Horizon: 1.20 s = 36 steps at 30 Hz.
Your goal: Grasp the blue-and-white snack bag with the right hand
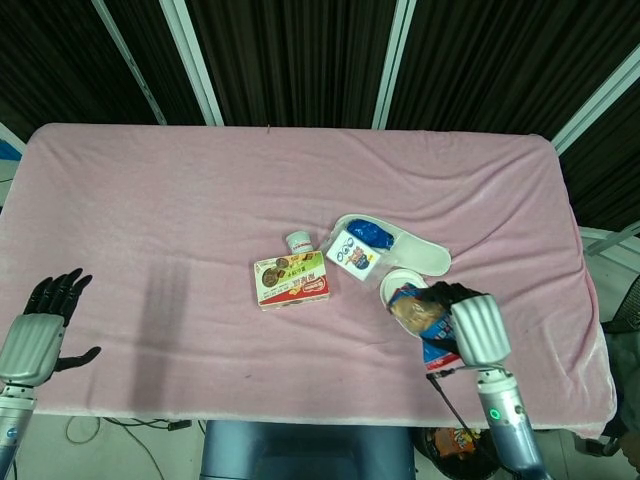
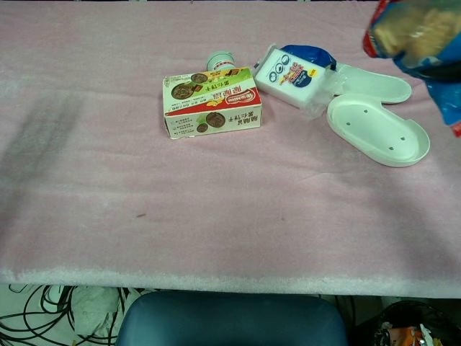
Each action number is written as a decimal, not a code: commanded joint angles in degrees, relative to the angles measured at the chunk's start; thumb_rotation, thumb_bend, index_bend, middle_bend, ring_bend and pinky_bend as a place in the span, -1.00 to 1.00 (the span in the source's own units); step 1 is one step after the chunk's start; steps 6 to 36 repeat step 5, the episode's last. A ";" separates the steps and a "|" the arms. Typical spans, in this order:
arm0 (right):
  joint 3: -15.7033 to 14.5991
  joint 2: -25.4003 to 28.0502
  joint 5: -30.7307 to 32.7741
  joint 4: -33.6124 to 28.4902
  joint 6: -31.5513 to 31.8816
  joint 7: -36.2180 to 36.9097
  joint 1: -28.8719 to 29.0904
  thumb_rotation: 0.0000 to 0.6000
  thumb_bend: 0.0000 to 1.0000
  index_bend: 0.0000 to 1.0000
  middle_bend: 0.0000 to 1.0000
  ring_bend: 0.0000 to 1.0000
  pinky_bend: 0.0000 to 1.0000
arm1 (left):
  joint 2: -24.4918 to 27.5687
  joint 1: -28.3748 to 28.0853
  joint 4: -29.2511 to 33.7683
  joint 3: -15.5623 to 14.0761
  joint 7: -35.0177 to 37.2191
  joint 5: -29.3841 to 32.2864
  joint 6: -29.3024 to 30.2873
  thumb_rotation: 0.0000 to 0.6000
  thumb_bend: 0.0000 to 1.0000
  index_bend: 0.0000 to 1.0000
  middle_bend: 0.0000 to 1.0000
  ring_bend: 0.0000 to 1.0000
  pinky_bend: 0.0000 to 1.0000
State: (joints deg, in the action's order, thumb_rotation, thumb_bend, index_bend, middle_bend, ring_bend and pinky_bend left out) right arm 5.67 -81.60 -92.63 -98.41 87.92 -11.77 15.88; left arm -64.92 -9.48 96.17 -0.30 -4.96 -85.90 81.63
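Note:
My right hand (image 1: 472, 328) is raised over the table's front right part and grips a blue snack bag (image 1: 417, 313) with a red edge and a chips picture. The chest view shows that bag (image 2: 414, 36) blurred at the top right corner, with the hand itself hidden. A blue-and-white pack (image 1: 352, 252) (image 2: 291, 73) rests against the edge of a white oval dish (image 1: 425, 257) (image 2: 378, 130), with something dark blue touching it from behind. My left hand (image 1: 40, 328) hovers by the front left edge, fingers spread and empty.
A green-and-red biscuit box (image 1: 291, 281) (image 2: 211, 101) lies left of the pack. Behind it stands a small white jar (image 1: 298, 242) (image 2: 220, 60). The dish is in two halves, and something dark blue (image 1: 372, 235) lies on the far one.

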 commanded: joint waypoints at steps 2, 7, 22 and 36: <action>-5.01 4.23 -4.36 4.63 5.42 7.04 -4.85 1.00 -0.21 0.56 0.39 0.37 0.53 | -0.07 0.02 -0.14 0.03 -0.11 -0.41 0.15 1.00 -1.00 -1.00 -1.00 -1.00 -1.00; -5.00 4.74 -4.83 7.44 7.48 10.50 -5.84 1.00 -0.21 0.56 0.39 0.37 0.53 | -0.01 0.13 -0.19 0.10 0.09 -0.58 0.36 1.00 -1.00 -1.00 -1.00 -1.00 -1.00; -5.00 4.74 -4.83 7.44 7.48 10.50 -5.84 1.00 -0.21 0.56 0.39 0.37 0.53 | -0.01 0.13 -0.19 0.10 0.09 -0.58 0.36 1.00 -1.00 -1.00 -1.00 -1.00 -1.00; -5.00 4.74 -4.83 7.44 7.48 10.50 -5.84 1.00 -0.21 0.56 0.39 0.37 0.53 | -0.01 0.13 -0.19 0.10 0.09 -0.58 0.36 1.00 -1.00 -1.00 -1.00 -1.00 -1.00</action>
